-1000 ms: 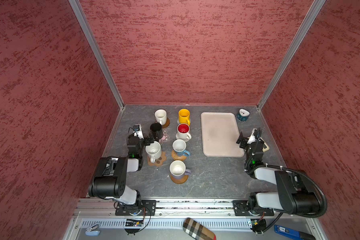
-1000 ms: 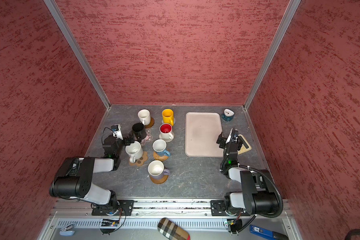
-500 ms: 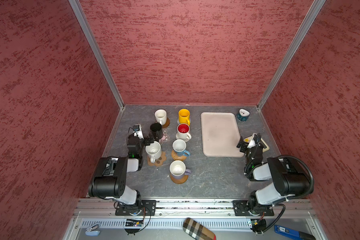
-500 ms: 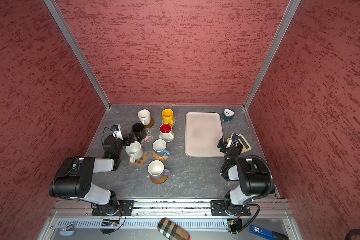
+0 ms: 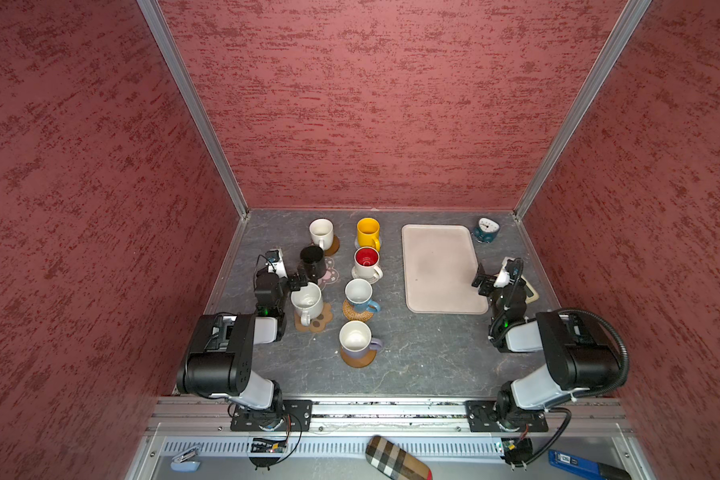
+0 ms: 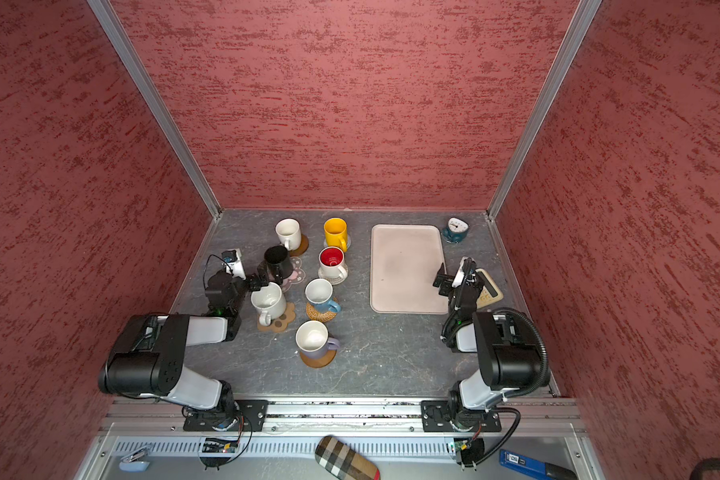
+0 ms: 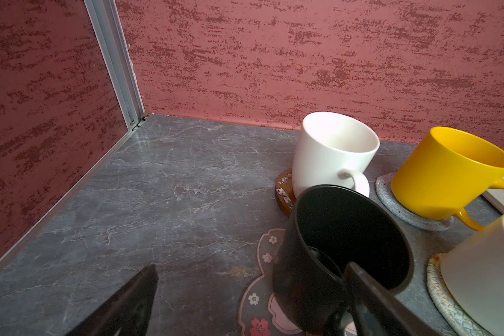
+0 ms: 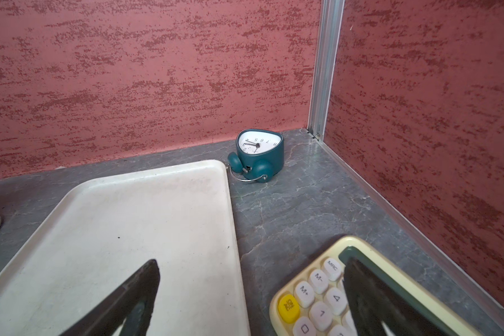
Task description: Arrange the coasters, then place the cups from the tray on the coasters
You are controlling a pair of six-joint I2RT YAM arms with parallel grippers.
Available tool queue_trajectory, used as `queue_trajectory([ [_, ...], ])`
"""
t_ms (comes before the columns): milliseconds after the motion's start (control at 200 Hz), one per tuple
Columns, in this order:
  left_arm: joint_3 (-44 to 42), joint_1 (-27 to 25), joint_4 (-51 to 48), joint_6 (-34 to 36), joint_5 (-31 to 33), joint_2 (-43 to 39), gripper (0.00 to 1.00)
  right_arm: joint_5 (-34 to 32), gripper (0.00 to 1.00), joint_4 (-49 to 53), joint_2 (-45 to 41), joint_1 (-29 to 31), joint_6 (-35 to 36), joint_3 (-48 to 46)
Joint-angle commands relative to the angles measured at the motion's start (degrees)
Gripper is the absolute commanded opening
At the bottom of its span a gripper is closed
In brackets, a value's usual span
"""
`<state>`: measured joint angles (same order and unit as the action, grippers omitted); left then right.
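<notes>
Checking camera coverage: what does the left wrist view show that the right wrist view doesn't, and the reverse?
Left wrist only: the left gripper, open, by the black mug on the pink flower coaster, plus a white mug and the yellow mug. Right wrist only: the right gripper, open, the teal clock, the calculator and most of the tray. Both: the grey table and red walls.

the cream tray (image 5: 441,270) lies flat and empty on the surface's (image 5: 424,357) right. left of it seven mugs (image 5: 356,338) stand upright on coasters (image 5: 358,360), the black mug (image 5: 311,263) on the pink flower coaster (image 5: 333,274).
</notes>
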<state>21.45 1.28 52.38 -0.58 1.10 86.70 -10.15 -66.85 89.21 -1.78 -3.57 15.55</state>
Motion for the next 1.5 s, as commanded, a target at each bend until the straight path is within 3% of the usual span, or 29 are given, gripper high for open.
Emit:
queue_trajectory([
  [0, 0.5, 0.1, -1.8, 0.4, -0.8, 0.9, 0.99, 1.4, 0.99, 0.0, -0.3, -0.3, 0.8, 0.4],
  [536, 0.4, 0.2, -1.7, 0.4, -0.9, 1.1, 0.99, 1.5, 0.99, -0.6, -0.4, -0.4, 1.1, 0.1],
  [666, 0.4, 0.2, -1.8, 0.4, -0.9, 1.0, 0.99, 6.4, 0.99, -0.1, -0.5, -0.3, 2.8, 0.2],
  [1493, 0.4, 0.1, -1.8, 0.4, -0.9, 0.9, 0.99, 8.2, 0.99, -2.9, -0.6, -0.3, 3.6, -1.3],
])
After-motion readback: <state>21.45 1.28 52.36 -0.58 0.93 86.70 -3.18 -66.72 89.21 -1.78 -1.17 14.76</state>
